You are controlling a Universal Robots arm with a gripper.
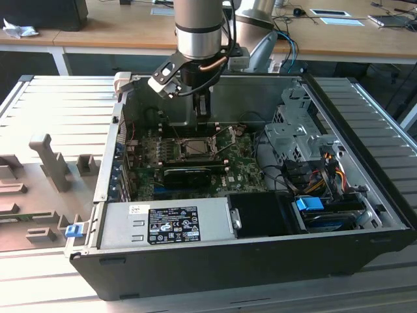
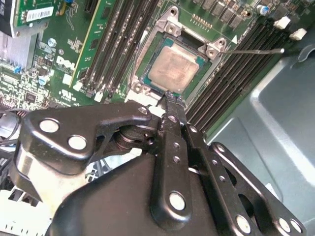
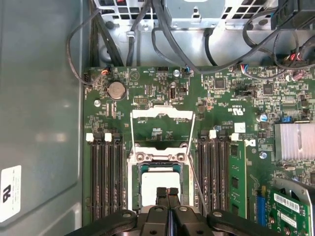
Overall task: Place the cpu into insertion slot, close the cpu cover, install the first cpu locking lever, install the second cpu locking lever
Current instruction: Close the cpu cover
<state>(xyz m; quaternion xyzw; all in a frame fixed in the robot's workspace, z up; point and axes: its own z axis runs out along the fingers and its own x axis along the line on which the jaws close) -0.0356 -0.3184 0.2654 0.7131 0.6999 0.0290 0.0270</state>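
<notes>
Silvery cpu [image 2: 173, 69]: lies flat in the slot, pale metal face up, with a thin green border showing round the face.
Slot [image 2: 170, 25]: square socket with a metal rim, on the green board [image 3: 162, 88], between two banks of long black memory slots [image 3: 106, 177].
Cover [image 3: 161, 114]: open, swung back off the slot; the green board shows through its square middle opening.
Lever [image 2: 251, 50]: thin metal rod beside the slot, running out over the memory slots on one side, not hooked down.
Gripper [image 3: 167, 192]: the two black fingertips are pressed together with nothing between them. They hover above the slot area, clear of the cpu.
Arm [image 1: 199, 29]: comes straight down into the open case [image 1: 247, 261] in the exterior view, over the far part of the board.
Case: lies on its side with the panel off. A grey power supply [image 1: 166, 222] runs along the near wall, and a drive cage [image 1: 296, 134] with coloured cables stands at the exterior view's right.
Other parts: a round coin battery [image 3: 116, 90] sits on the board beyond the cover, and a finned heatsink [image 3: 294, 141] stands well apart from the slot.
</notes>
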